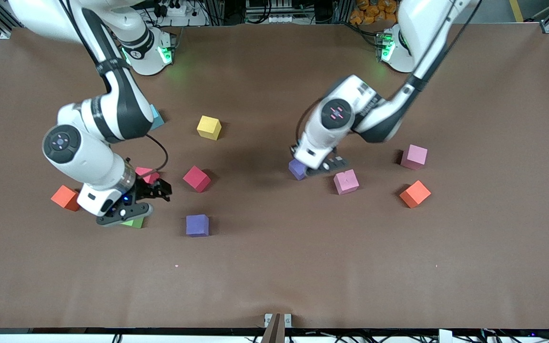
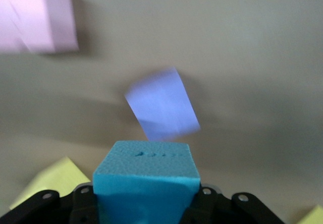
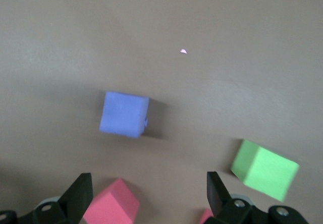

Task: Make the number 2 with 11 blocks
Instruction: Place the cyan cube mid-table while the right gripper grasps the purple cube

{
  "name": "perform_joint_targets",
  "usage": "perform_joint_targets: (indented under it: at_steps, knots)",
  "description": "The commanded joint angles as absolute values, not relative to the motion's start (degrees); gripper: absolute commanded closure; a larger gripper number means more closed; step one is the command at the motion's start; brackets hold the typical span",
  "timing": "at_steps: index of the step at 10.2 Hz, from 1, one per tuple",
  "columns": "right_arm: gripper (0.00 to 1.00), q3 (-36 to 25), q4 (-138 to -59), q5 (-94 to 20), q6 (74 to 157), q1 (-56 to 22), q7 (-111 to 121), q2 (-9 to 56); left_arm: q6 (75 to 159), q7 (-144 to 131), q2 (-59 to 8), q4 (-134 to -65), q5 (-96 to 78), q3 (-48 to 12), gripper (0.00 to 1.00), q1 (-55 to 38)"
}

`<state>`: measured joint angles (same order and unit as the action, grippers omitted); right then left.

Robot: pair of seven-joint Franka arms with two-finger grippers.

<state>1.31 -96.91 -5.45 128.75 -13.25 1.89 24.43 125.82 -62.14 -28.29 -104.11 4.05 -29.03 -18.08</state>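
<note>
Blocks (image 1: 197, 225) lie scattered on the surface (image 1: 274, 276); we see no number 2 begun. Our left gripper (image 2: 146, 204) pinches a blue block (image 2: 146, 176) over a purple one (image 1: 297, 168). Our right gripper (image 3: 149, 196) hangs spread above the green block (image 3: 264, 169).

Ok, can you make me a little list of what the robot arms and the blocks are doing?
left gripper: shut on a blue block, right by a purple block
right gripper: open and empty, above a pink-red block, with the green block close by
number 2: not started; the other blocks lie scattered apart on the table
</note>
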Motion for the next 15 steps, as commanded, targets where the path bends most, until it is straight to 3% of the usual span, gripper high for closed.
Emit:
perform_joint_targets:
  at_steps: [1, 5, 8, 12, 13, 14, 15]
  knots:
    - [0.0, 1.1, -92.7, -8.9, 132.6, -13.0, 2.0, 29.9, 126.6, -71.7, -27.2, -107.1, 8.2, -28.8, 1.0, -26.9]
    - [0.0, 1.1, -89.2, -8.7, 132.1, -16.3, -0.1, 34.4, 139.7, -75.0, -29.0, -111.8, 11.1, -28.8, 1.0, -35.7]
    - [0.0, 0.7, -83.0, -6.1, 131.8, -17.7, -1.1, 40.8, 142.2, -78.4, -33.3, -111.5, 14.7, -28.3, 1.0, -38.5]
    - [0.0, 0.5, -81.9, -3.3, 132.4, -19.0, -4.4, 44.9, 142.3, -82.6, -38.7, -109.0, 22.1, -28.3, 1.0, -39.4]
    - [0.0, 0.6, -81.7, -2.8, 132.6, -19.0, -5.6, 45.8, 142.2, -82.5, -38.5, -109.0, 22.1, -28.3, 0.44, -39.2]
    - [0.0, 0.5, -81.7, -2.6, 132.7, -19.0, -5.6, 46.1, 142.1, -82.4, -38.1, -109.0, 22.2, -28.3, 0.0, -39.3]
    - [0.0, 0.5, -81.7, -2.6, 132.9, -19.0, -5.7, 46.6, 141.9, -82.6, -37.8, -109.0, 22.2, -28.3, 0.0, -39.1]
